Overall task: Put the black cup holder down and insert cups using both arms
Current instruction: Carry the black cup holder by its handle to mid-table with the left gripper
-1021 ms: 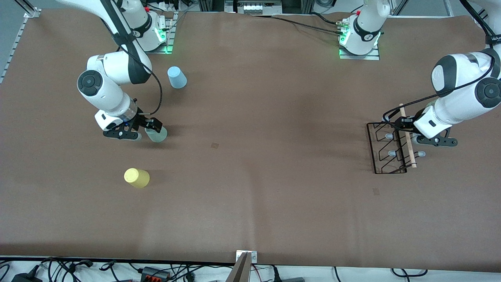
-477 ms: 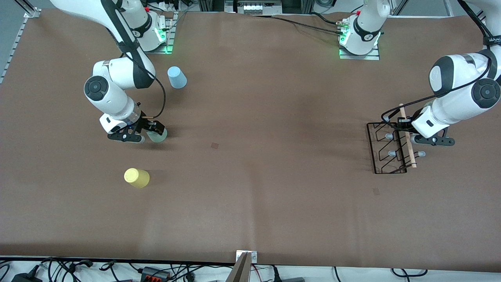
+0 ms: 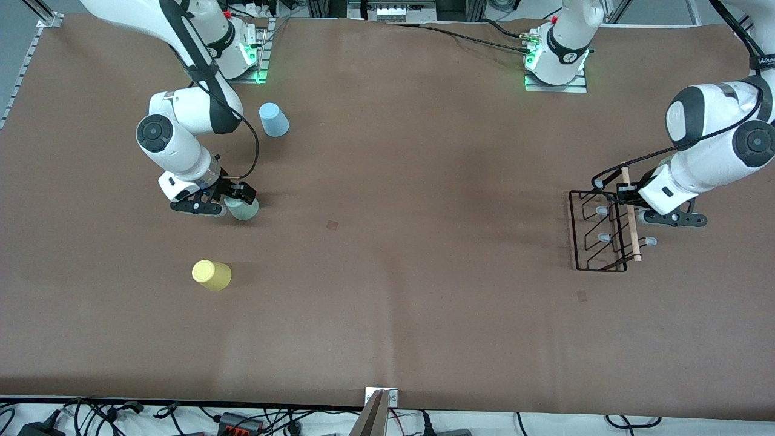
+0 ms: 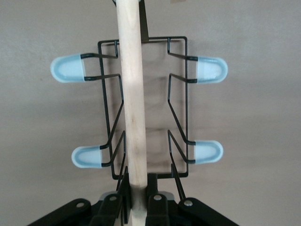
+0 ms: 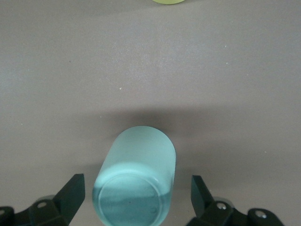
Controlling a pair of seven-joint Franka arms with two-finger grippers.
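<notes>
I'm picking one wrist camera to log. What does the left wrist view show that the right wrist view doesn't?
Only the left wrist view: the black cup holder, the left gripper shut on its wooden handle.
Only the right wrist view: the mint green cup between the open right gripper fingers, and the yellow cup's edge.
Both: the brown table.

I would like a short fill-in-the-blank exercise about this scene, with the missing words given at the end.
1. The left gripper is shut on the wooden ____ of the black cup holder.
2. The right gripper is open around the ____ cup.
3. The cup nearest to the front camera is the ____ one.
4. The light blue cup stands ____ from the front camera than the mint green cup.

Missing words: handle; mint green; yellow; farther
</notes>
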